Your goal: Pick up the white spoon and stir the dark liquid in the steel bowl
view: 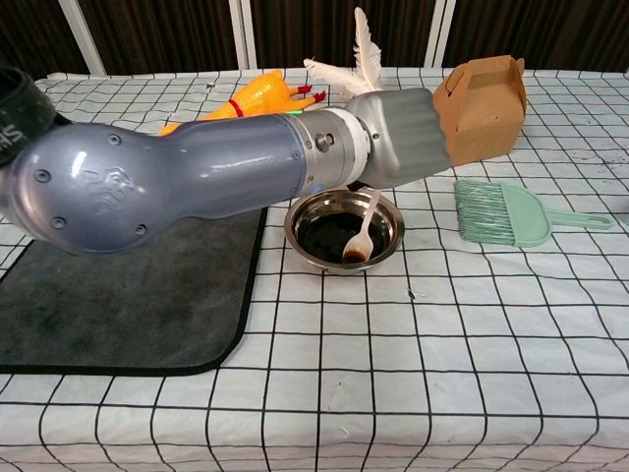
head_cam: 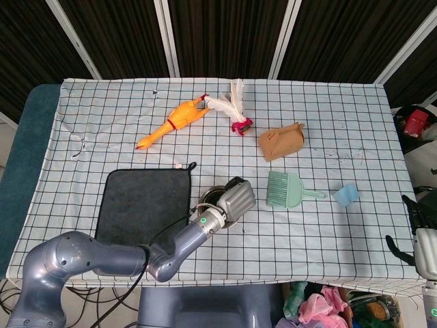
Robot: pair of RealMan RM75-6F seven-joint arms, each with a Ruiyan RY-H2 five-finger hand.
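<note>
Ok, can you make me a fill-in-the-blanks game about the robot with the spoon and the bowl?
1. The left hand holds the white ____ over the steel bowl.
2. The liquid in the bowl looks ____.
3. The green brush lies to the ____ of the bowl in the chest view.
4. The brown box stands ____ the brush, further from the camera.

Missing words: spoon; dark; right; behind
</note>
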